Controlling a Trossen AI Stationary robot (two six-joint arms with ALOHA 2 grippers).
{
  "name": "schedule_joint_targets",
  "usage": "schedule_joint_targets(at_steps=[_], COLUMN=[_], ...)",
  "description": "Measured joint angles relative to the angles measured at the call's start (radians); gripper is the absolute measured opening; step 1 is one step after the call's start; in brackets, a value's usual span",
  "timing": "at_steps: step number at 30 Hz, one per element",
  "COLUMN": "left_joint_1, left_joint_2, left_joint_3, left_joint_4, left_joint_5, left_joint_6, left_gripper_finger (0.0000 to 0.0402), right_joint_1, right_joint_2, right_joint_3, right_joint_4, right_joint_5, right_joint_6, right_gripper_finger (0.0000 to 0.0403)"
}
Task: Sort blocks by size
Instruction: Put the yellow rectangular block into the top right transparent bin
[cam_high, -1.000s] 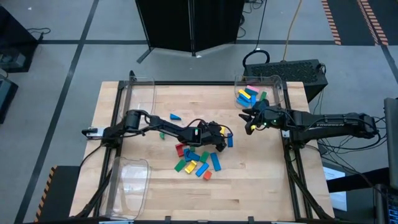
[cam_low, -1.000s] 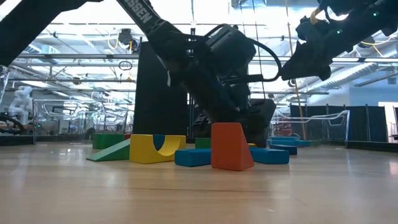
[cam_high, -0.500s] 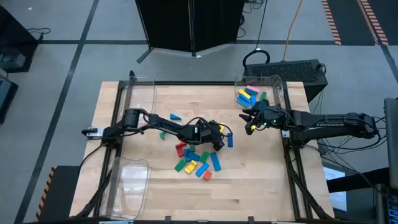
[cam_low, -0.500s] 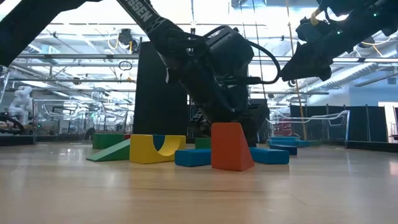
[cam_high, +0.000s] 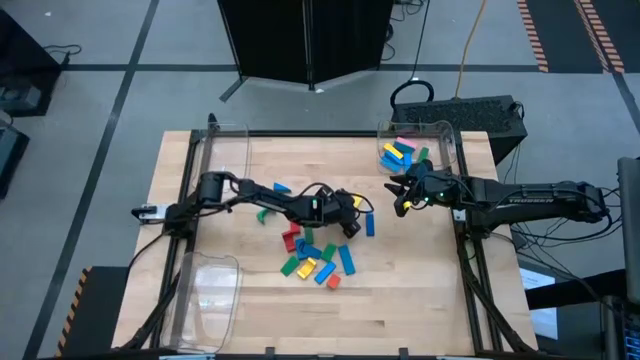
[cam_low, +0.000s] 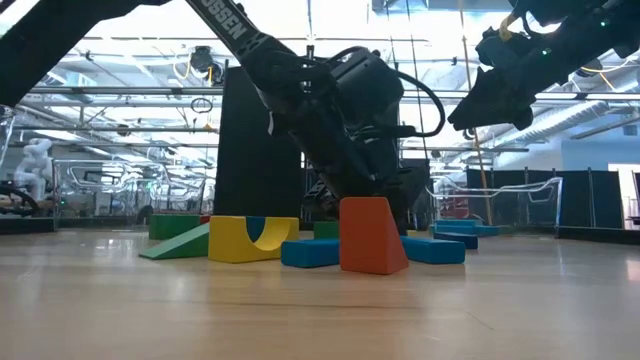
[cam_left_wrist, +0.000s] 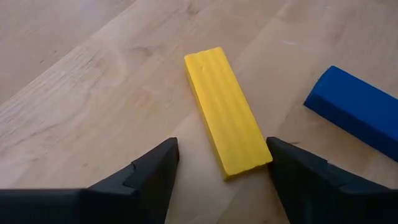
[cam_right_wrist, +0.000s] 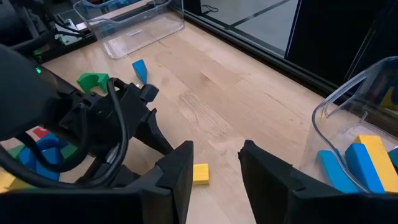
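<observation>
One yellow block (cam_left_wrist: 227, 112) flat, lengthwise between open left end effector (cam_left_wrist: 217, 171) fingers

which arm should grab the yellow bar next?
Left. Its gripper is open, fingers either side of the yellow bar lying flat on the table. The right gripper hangs open, raised, near the bin, away from the bar.

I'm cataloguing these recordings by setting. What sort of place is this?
Probably a robotics lab or workshop: a wooden table fitted with two arms, cables trailing over a grey floor marked with tape, and open ceiling ducts in the room behind.
</observation>
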Motion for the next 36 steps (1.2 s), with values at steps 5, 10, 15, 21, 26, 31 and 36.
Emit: schedule_joint_targets(at_steps=[5,10,15,21,26,31,36], left_joint_1=[0.007,0.009,0.011,0.011,0.007,-0.012,-0.034], left_joint_2=[0.000,0.000,0.000,-0.007,-0.056,-0.127,-0.234], left_joint_3=[0.000,0.000,0.000,0.000,-0.001,-0.003,-0.047], left_joint_4=[0.000,0.001,0.003,-0.015,-0.143,-0.221,-0.223], left_joint_5=[0.010,0.011,0.020,0.039,0.069,0.073,0.071], left_joint_6=[-0.001,-0.001,-0.001,0.006,0.030,0.069,0.118], left_gripper_finger=[0.0210,0.0170,0.0128,0.0102,0.0102,0.0103,0.0103], right_joint_1=[0.000,0.000,0.000,0.000,0.000,0.002,0.022], right_joint_2=[0.000,0.000,0.000,0.000,0.000,0.000,0.000], right_joint_3=[0.000,0.000,0.000,0.000,0.000,0.001,0.001], right_joint_4=[0.000,0.000,0.000,0.000,0.000,0.002,-0.015], right_joint_5=[0.000,0.000,0.000,0.000,0.000,0.000,-0.008], right_joint_6=[0.000,0.000,0.000,0.000,0.000,0.001,-0.087], right_gripper_finger=[0.0127,0.0127,0.0127,0.0127,0.0127,0.0127,0.0127])
